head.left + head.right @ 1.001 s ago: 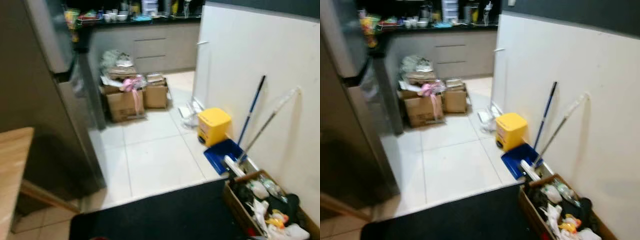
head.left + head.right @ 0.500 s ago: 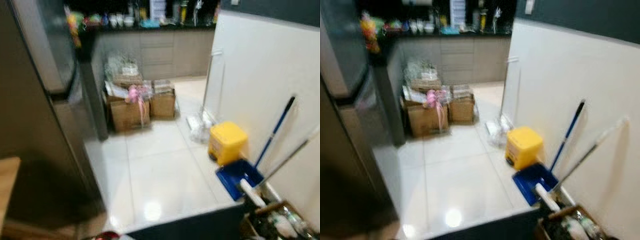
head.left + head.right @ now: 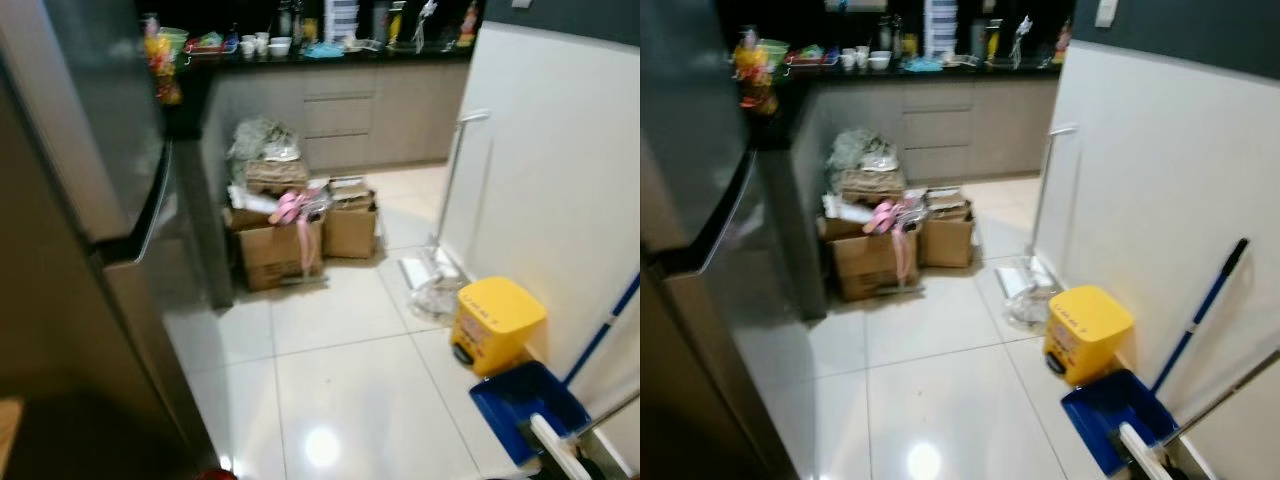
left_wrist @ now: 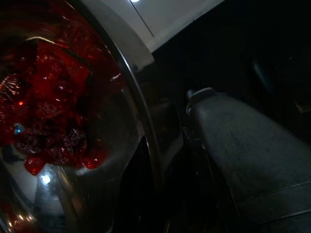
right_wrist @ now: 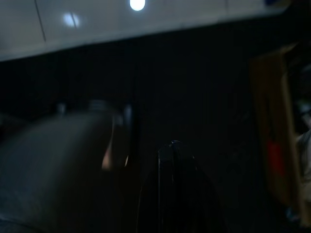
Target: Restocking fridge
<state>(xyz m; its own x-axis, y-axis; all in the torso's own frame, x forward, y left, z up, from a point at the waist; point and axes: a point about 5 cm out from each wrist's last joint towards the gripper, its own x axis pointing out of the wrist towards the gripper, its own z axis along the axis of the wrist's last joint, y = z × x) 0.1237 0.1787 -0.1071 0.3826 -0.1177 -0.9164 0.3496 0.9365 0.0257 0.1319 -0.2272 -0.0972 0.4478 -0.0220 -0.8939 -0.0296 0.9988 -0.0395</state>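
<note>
A tall steel fridge [image 3: 90,200], doors closed, fills the left side of the robot's view across a white tiled kitchen floor [image 3: 340,400]. Beyond it, near the far counter [image 3: 930,70] crowded with cups and bottles, two open cardboard boxes [image 3: 300,235] sit side by side, heaped with paper and a pink item. Along the white wall on the right stand a yellow pedal bin [image 3: 497,322], a blue dustpan [image 3: 528,408] nearer the robot, a blue broom handle [image 3: 1202,310] leaning on the wall and a flat mop [image 3: 440,220] farther back. In the left wrist view, the left gripper [image 4: 160,160] grips the rim of a shiny metal bowl [image 4: 73,121], one black finger [image 4: 243,160] outside its wall; the bowl holds red, glossy wrapped items [image 4: 43,111], too dark to identify. A sliver of red [image 3: 213,475] shows at the bottom of the head view, beside the fridge. The right gripper [image 5: 177,189] hangs in shadow above a dark mat [image 5: 194,77]; whether its fingers are open or closed cannot be told.
</note>
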